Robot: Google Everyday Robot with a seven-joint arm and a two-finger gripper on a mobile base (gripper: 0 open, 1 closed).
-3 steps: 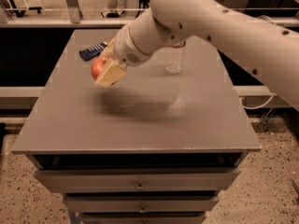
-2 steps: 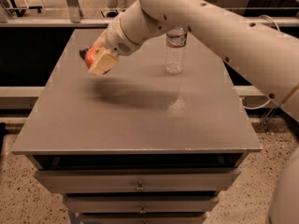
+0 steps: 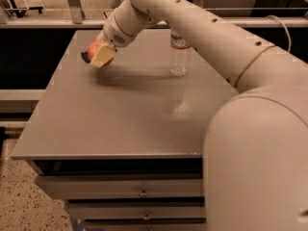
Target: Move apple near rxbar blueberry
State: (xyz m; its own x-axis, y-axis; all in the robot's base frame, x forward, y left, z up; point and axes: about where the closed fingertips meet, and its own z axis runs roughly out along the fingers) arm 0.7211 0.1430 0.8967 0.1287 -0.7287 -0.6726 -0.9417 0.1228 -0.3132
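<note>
One round red-orange apple [image 3: 93, 48] is the thing being handled. It sits pinched between the pale fingers [image 3: 102, 57] of the gripper [image 3: 99, 56] at the far left of the grey bench [image 3: 120, 119], low over the surface; whether it touches the top I cannot tell. Just beside it, on the left, a sliver of the dark navy-blue flat snack bar wrapper [image 3: 85, 57] shows, most of it hidden behind the fruit and the near finger. An apple like this is probably firm and fairly heavy for its size, with a smooth, slightly slick skin, so a hold across its widest middle, with pads on opposite sides, looks the safest, and that seems to be roughly the hold now. Too hard a squeeze would likely bruise it, and too light a one could let it slip. Being round, it will tend to roll once let go, so it should be released only when resting on the bench. The wrapper looks thin and light and would probably slide if nudged. A clear plastic water bottle [image 3: 179, 57] stands upright, well apart to the right, under the white arm [image 3: 202, 28].
</note>
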